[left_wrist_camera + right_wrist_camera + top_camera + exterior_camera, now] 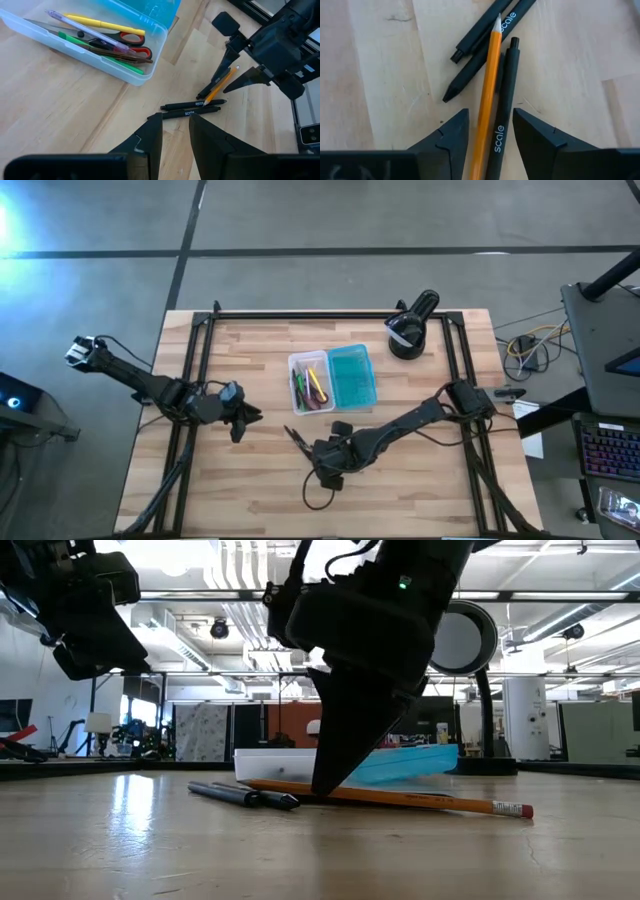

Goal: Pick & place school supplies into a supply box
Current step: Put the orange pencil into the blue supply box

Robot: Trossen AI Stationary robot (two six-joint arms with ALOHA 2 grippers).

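Now | R gripper (490, 145) fingers apart astride slim orange pencil (490, 80) + matte pen (504, 100)

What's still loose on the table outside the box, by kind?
Black pens: 3
Orange pencil: 1
Total: 4
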